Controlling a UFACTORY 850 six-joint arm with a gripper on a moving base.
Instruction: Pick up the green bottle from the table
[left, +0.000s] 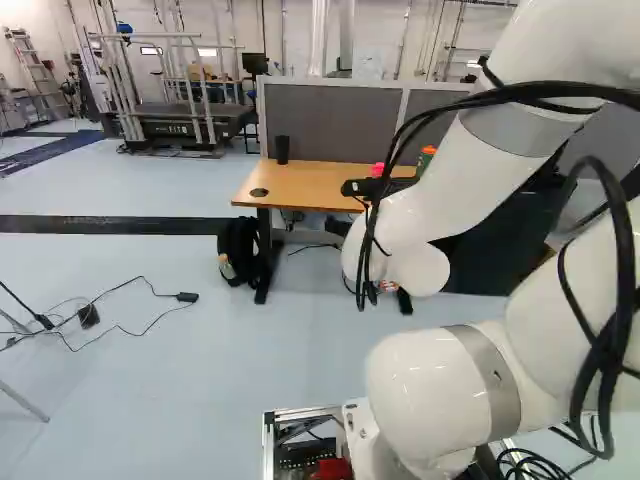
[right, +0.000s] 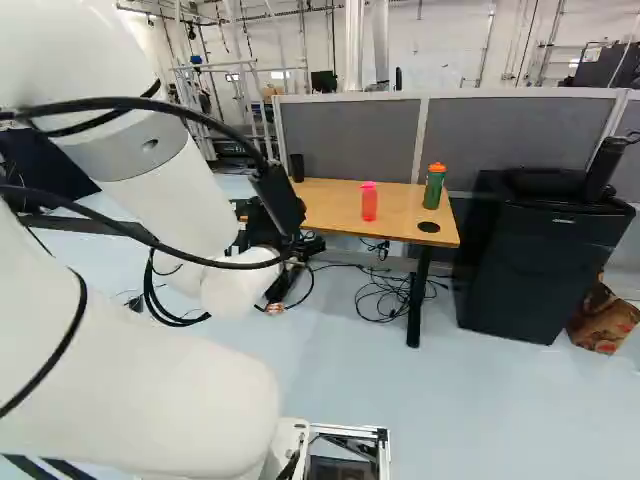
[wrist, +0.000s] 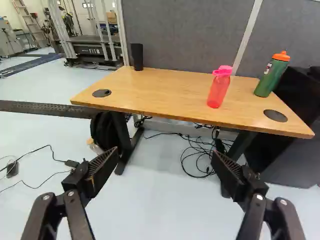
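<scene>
The green bottle (right: 434, 190) stands upright on the wooden desk (right: 330, 200), near its back edge, toward the right-hand end in the right base view. Its long axis is vertical, with its base on the desktop and its orange cap (right: 437, 167) pointing up; in the left base view the arm (left: 470, 180) hides most of it. Near it, also upright, is a pink bottle (right: 369, 203), and a round black grommet (right: 429, 227) lies flush in the desktop, closer to the front edge. A black cylinder (right: 297, 167) stands at the far end of the desk, by the grey partition (right: 505, 140). The gripper (right: 262, 228) is well apart from the green bottle. In the wrist view, the jaws of the gripper (wrist: 165, 155) are released and spread wide, with the desk ahead of them and the green bottle beyond the pink one, off to the side. Loose black cables (wrist: 200, 155) lie on the floor under the desk.
</scene>
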